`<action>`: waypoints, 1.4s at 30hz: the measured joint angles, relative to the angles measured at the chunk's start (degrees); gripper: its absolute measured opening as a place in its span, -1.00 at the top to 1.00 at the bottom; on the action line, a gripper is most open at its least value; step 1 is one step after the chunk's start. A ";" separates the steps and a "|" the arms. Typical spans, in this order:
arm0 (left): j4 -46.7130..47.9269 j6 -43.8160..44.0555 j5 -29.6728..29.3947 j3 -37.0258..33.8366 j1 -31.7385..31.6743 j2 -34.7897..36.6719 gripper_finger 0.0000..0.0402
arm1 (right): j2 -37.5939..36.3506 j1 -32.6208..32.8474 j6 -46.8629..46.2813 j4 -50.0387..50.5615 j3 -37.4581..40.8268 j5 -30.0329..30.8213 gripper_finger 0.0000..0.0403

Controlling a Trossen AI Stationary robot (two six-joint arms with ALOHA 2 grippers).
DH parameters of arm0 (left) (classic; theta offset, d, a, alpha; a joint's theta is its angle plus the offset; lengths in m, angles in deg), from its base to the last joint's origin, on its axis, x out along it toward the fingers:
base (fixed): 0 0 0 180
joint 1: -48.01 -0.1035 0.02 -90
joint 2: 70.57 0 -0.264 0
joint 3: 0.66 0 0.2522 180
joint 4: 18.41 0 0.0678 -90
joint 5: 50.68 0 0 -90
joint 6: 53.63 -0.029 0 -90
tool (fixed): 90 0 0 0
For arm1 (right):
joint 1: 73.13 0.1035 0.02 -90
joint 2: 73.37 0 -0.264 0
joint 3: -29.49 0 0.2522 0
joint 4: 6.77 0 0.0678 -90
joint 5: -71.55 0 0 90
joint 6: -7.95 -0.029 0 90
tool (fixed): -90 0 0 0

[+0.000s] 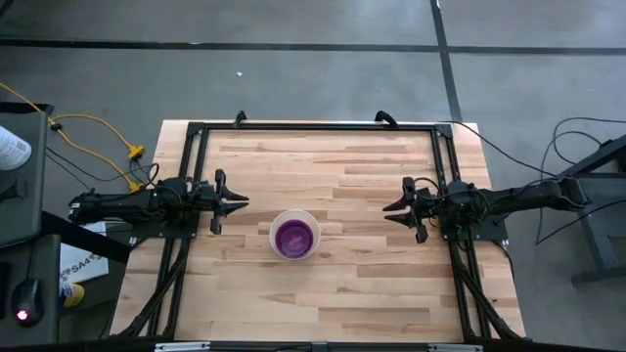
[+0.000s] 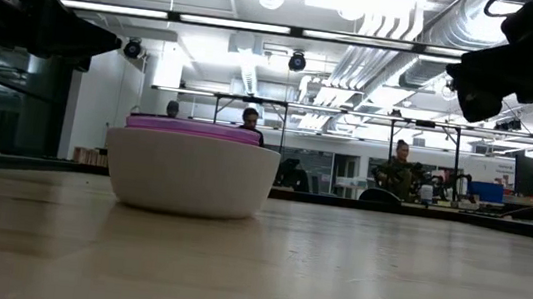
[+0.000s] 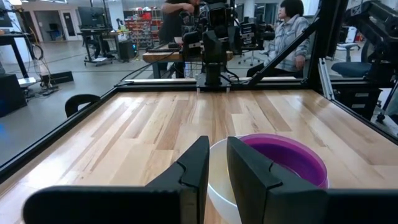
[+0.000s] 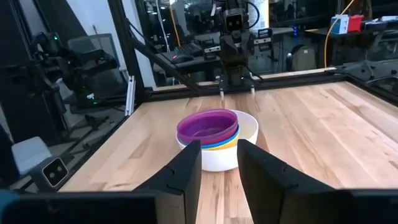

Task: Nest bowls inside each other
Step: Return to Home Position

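- The left arm hung over the left side of the table. Its jaws pointed toward the middle, parted by only a narrow slit and gripping nothing. Their tips were near the stack, nearer than the other arm's, so a low or inward sweep from this side looked the likeliest way to clip a rim.
- The white bowl stood upright on the table about midway between the two arms, and neither arm touched it. The purple bowl sat topmost inside it, its rim just proud of the white one's in the low view.
- In the right wrist view, slivers of the blue bowl and the yellow bowl showed under the purple one. The pink-red bowl could not be made out.
- There the inner bowls seemed pushed to one side of the white bowl, leaving bare white wall opposite. If they were not fully seated, a jolt to the table might tip or shift them.
- Being light plastic, the whole nest would probably slide or topple at a slight knock.
- The right arm hung over the right side — its jaws were open wider, empty, facing the stack and well apart from it. The risk here seemed smaller, unless the arm dipped toward the middle.
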 joint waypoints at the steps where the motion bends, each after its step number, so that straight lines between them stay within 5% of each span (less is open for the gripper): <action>1: 0.00 0.01 0.00 0.02 0.01 0.00 0.71 | -0.62 -0.02 0.02 0.65 0.00 0.00 0.52; 11: 0.00 0.01 0.00 0.01 0.00 0.00 0.71 | -5.96 0.00 1.04 2.54 1.07 -4.59 0.52; 30: 0.00 0.02 0.01 0.02 0.01 0.00 0.71 | -6.92 0.00 -0.10 4.02 2.97 -4.06 0.52; 42: 0.00 0.01 0.01 0.01 0.00 0.00 0.71 | -11.70 0.00 -3.46 13.59 3.04 3.39 0.52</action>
